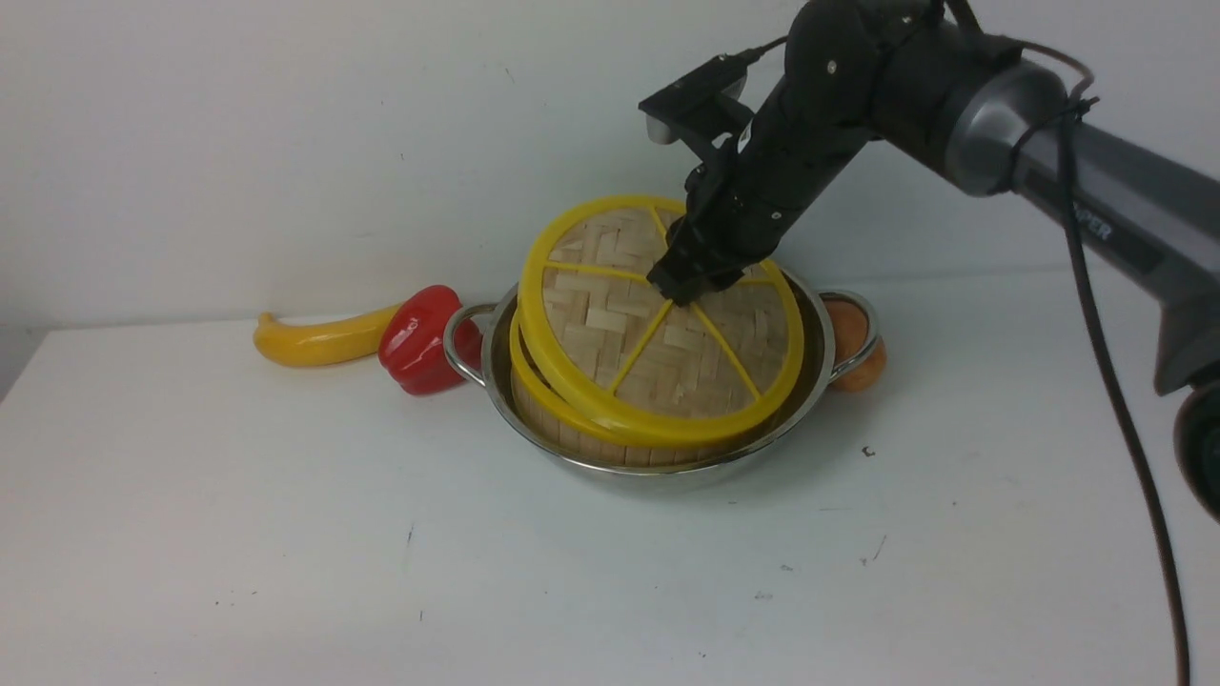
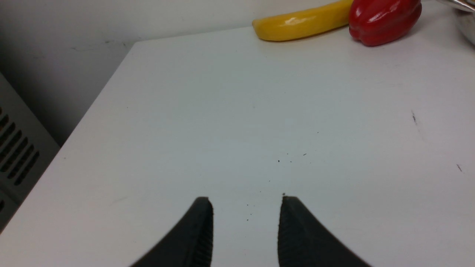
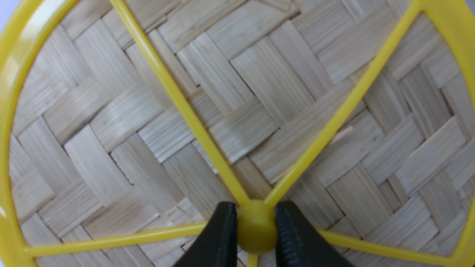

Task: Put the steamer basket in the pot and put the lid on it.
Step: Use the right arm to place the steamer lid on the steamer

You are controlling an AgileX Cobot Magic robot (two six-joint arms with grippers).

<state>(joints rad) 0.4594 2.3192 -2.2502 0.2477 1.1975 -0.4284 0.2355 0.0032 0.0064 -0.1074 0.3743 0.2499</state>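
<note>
Pinching woven-bamboo yellow-rimmed lid [image 1: 610, 324] by centre knob [image 3: 256, 226], right gripper [image 1: 691, 281] holds it tilted, 12 o'clock edge high, over bamboo steamer basket [image 1: 572, 433] in shiny steel pot [image 1: 810, 381]; left gripper [image 2: 245, 207] fingers spread.

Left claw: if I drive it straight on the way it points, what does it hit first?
Most likely the bare white table: the left claw is open and empty, with nothing close ahead. Farther on, one end of the banana sits near that line, though depth is unclear.
</note>
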